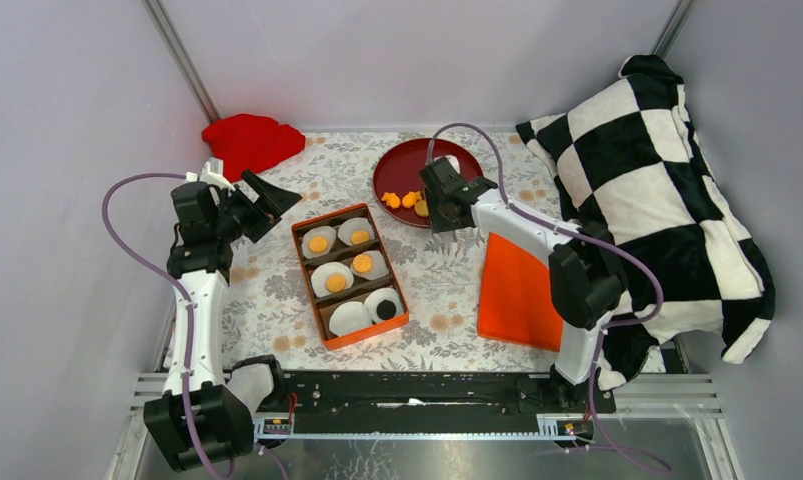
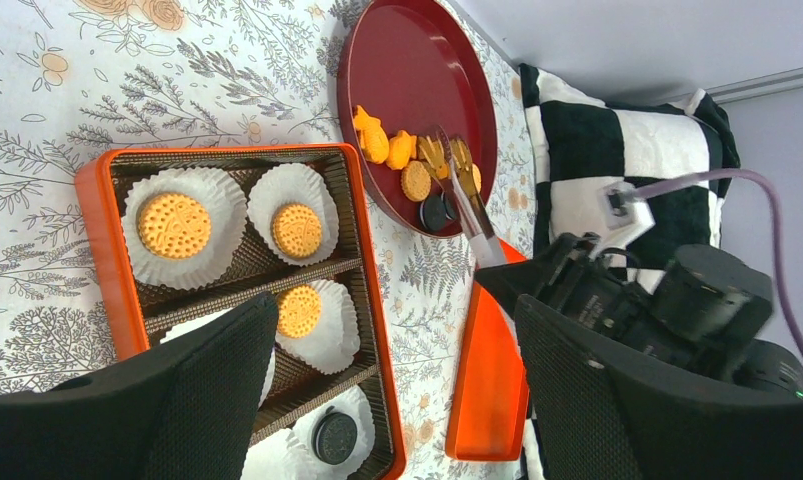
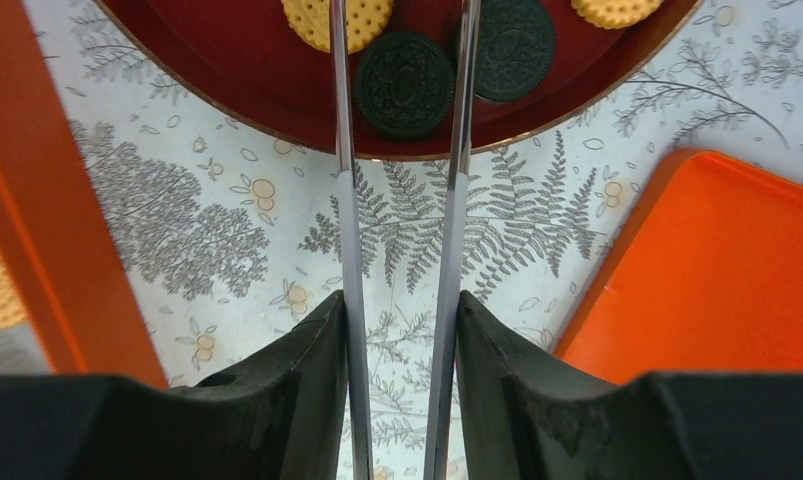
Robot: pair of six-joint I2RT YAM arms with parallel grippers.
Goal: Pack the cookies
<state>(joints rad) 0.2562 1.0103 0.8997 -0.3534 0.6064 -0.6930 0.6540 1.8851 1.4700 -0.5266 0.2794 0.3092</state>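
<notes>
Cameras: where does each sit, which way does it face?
Top external: above, behind the arms, looking down; left gripper and right gripper show.
Left wrist: looks across the box to the red plate; own fingers at bottom.
Right wrist: low, looking along its tongs at the plate rim; own fingers below.
Shared: all see the plate.

Your black right pincer [image 3: 400, 325] grips silver tongs [image 3: 343, 200] | ahead of it: dark red plate [image 3: 237, 70], cookies [image 3: 404, 84] orange and black | left of it: orange box [image 3: 67, 230], brown inside, white paper cups [image 2: 227, 200] | right of it: plain orange lid [image 3: 717, 270] | beneath it: white tablecloth [image 3: 177, 230], grey ferns, orange blossoms | far right of it: black-and-white checked pillow [image 1: 657, 170]
</notes>
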